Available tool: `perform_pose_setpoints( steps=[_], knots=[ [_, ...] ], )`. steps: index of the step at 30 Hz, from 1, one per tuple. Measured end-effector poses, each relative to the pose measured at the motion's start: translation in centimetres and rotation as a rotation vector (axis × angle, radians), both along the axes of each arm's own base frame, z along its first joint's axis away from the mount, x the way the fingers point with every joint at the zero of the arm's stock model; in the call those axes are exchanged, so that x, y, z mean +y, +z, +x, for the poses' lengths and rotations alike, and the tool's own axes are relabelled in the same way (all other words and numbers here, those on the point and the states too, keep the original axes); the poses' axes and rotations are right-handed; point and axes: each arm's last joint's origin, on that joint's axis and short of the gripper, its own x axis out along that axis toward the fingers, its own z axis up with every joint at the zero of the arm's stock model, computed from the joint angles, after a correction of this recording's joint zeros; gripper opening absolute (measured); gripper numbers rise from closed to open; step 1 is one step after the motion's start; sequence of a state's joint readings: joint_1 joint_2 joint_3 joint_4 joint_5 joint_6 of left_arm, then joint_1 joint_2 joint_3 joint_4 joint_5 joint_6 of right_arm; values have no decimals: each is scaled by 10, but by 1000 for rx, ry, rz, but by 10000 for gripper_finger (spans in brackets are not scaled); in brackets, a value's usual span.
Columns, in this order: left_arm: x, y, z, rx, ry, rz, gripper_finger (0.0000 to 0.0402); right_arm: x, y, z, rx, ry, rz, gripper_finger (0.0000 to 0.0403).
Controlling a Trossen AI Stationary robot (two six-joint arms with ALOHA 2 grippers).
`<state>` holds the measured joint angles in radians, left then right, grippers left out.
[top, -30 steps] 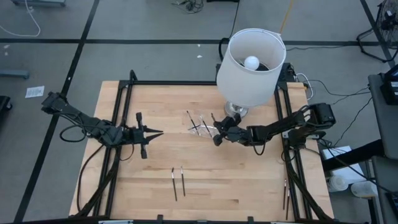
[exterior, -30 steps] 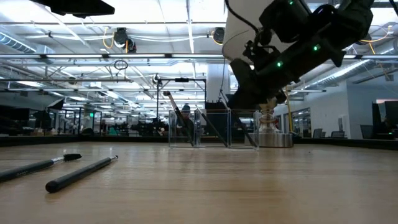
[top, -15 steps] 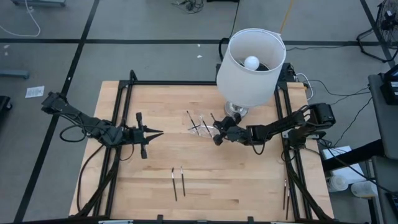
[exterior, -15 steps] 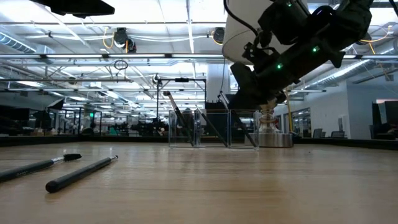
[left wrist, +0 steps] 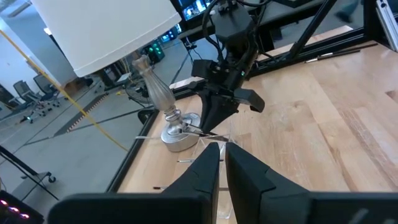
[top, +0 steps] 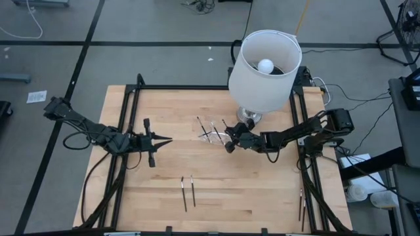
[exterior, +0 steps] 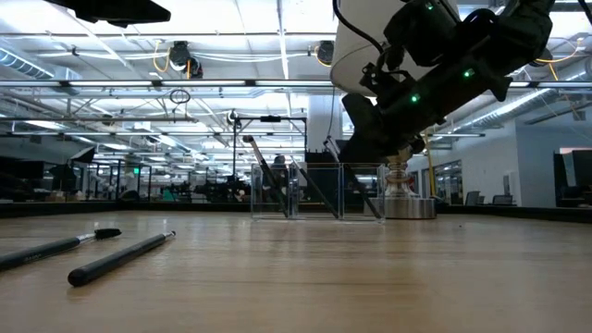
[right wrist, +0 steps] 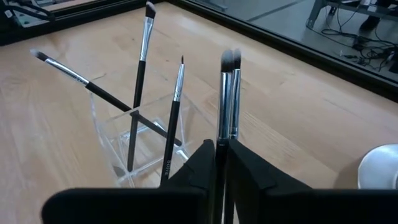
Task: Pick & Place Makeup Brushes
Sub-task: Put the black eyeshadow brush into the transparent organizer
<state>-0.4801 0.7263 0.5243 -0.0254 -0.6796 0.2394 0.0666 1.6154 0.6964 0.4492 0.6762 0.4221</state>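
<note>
Pale wooden table (top: 164, 105) under a big white lamp (top: 264, 62). From above, nothing has visibly shifted over the last second. The right gripper (top: 228, 145) hangs right of centre, just beside the clear holder (top: 211, 133). The left gripper (top: 167, 139) waits left of centre. Two loose brushes (top: 188, 191) lie at lower centre.

At table height, the right arm has sunk only a touch, if at all, at upper right, and the loose brushes lie at lower left.

From the left wrist, the left gripper's fingers sit closed to a sliver, holding nothing.

From the right wrist, a pair of brushes (right wrist: 229, 93) stands clasped between the fingers at centre frame. Three standing brushes (right wrist: 138, 81) lean in the holder to their left. So little change suggests the drop is still to come, with the loose brushes waiting.
</note>
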Motion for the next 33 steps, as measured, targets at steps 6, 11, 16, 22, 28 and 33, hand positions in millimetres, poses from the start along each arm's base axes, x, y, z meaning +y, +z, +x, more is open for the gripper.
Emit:
perform_pose_setpoints(
  steps=[6, 11, 16, 22, 28, 33],
  knots=[
    [0, 0, 0, 0, 0, -2, 37, 0, 0, 0, -1, 0, 0, 53],
    [0, 0, 0, 0, 0, -2, 37, 0, 2, 1, -4, 16, -26, 56],
    [0, 0, 0, 0, 0, -2, 37, 2, 13, 4, -31, 111, -96, 52],
    [0, 0, 0, 0, 0, -1, 37, 5, 48, -4, -131, 171, -134, 44],
    [0, 0, 0, 2, -1, 6, 37, 24, 100, -18, -47, 244, -94, 23],
    [0, 0, 0, 4, -2, 11, 37, 62, 145, -21, 130, 317, -35, 2]
  ],
)
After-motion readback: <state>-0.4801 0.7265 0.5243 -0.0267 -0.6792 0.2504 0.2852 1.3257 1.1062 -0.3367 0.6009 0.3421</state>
